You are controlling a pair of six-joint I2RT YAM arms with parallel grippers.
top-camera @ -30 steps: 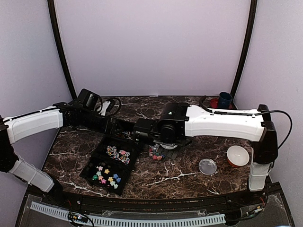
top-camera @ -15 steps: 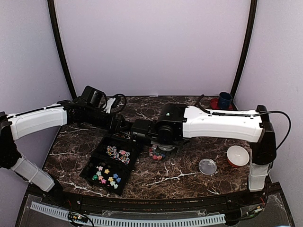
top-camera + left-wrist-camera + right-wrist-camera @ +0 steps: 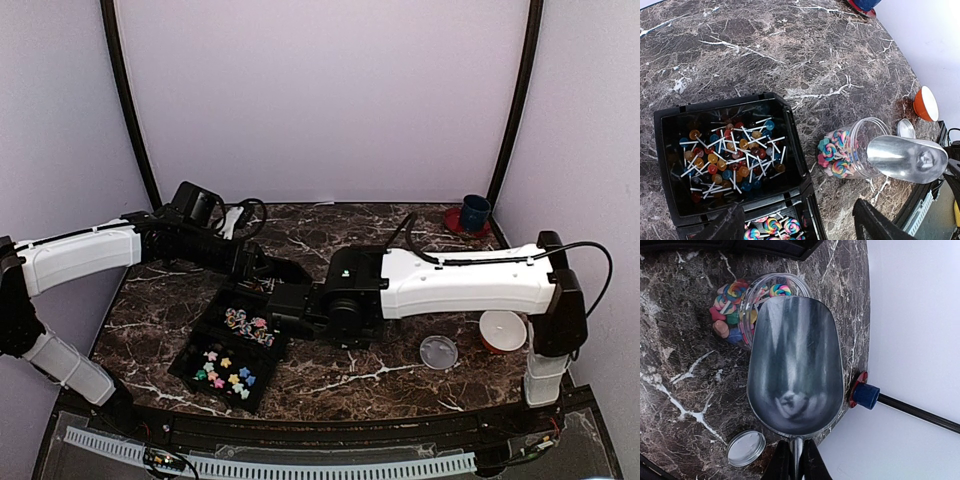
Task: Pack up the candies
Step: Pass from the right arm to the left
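The candies fill a black three-compartment tray (image 3: 195, 340): pastel stars (image 3: 225, 370), swirl lollipops (image 3: 250, 325) and small stick lollipops (image 3: 725, 155). More swirl candies (image 3: 835, 155) sit in a clear jar (image 3: 865, 150) standing upright right of the tray; they also show in the right wrist view (image 3: 727, 305). My right gripper (image 3: 796, 460) is shut on the handle of an empty metal scoop (image 3: 795, 370), whose mouth is at the jar's opening (image 3: 760, 295). My left gripper (image 3: 800, 227) is open and empty above the tray's right edge.
The jar's lid (image 3: 438, 352) lies on the marble in front of my right arm. An orange bowl (image 3: 502, 330) stands at the right. A blue cup on a red saucer (image 3: 473, 212) stands at the back right corner. The right arm hides the jar in the top view.
My right arm has turned the scoop a little at the jar beside the tray. My left gripper shifted slightly right over the tray's far end.
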